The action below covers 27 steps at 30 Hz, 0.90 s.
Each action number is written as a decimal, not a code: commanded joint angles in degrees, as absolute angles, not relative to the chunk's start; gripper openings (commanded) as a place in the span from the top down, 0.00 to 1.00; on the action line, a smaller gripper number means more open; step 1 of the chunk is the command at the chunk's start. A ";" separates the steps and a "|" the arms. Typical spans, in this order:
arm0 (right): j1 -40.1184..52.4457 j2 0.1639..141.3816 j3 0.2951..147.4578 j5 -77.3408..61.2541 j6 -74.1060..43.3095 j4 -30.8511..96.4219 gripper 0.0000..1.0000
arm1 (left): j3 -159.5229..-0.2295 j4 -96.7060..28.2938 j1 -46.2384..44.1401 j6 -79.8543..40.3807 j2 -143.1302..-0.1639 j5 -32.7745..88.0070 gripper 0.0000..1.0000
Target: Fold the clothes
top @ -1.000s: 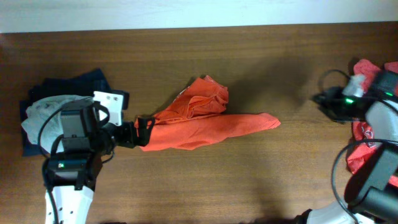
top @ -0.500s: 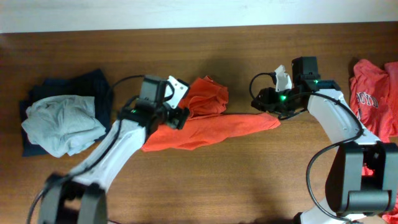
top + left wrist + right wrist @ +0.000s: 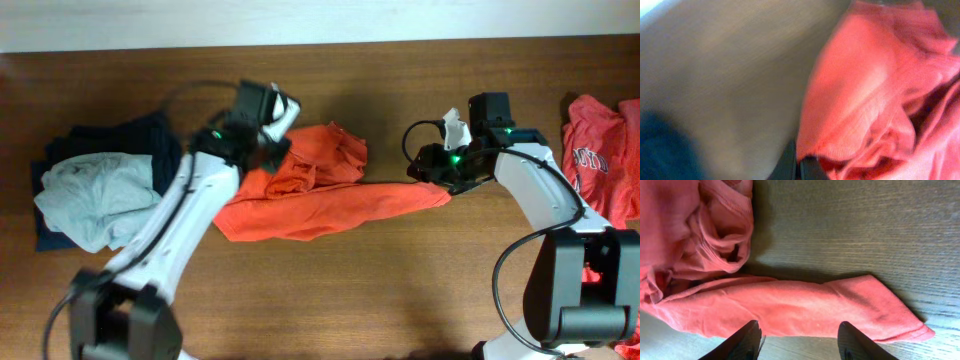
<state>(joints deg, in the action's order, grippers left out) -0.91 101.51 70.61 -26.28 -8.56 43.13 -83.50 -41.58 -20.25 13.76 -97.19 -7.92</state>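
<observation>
Status: the orange-red crumpled cotton T-shirt (image 3: 320, 190) sits mid-table on the brown wooden table (image 3: 320, 300), bunched at the upper left, with one long flat strip running right to a pointed tip.

My left gripper (image 3: 274, 150) is at the bunched end. Its jaws are clenched, and in the left wrist view a ribbed hem edge runs right into the fingertips (image 3: 799, 167), so I judge I have a thin pinch of the shirt. That view is blurred, so I can't tell how many layers are in it.

My right gripper (image 3: 799, 342) is over the strip near the tip. Its jaws are released and hold nothing. The fingers stand apart along the strip's near edge.

Handling, as I judge it:
- Light, limp knit with no stiffness. It'll drape and drag rather than slide as one piece.
- Not fragile and not slippery. The cloth should hold in a pinch, but a shallow bite on one layer could peel out.
- Folds are stacked at the bunch, so it's easy to grab the wrong layer there.

Where to grip: hem or seam edges, which are thicker. On the right, take the flat tip of the strip, a single clean edge lying on the wood.

Off to the sides: a pale grey garment (image 3: 95, 195) lies on a navy garment (image 3: 150, 135) at far left. A second orange-red T-shirt with white lettering (image 3: 600, 150) is at far right. All are well apart from the working shirt.
</observation>
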 commanded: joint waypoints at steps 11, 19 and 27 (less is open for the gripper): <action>-0.69 100.66 71.42 -24.82 -6.17 44.38 0.46 | -100.77 -51.07 -20.38 11.70 -87.50 -26.81 1.00; -0.34 100.64 71.42 -28.32 -2.37 44.71 0.46 | -106.02 -48.45 -21.17 9.72 -82.11 -27.51 1.00; -0.32 100.66 71.35 -27.81 -2.33 45.50 0.46 | -120.20 -46.52 -21.17 12.34 -76.49 -24.49 1.00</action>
<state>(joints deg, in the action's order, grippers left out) -0.75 101.51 70.61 -28.08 -2.98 45.08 -115.35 -47.05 -21.06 10.74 -79.85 -24.82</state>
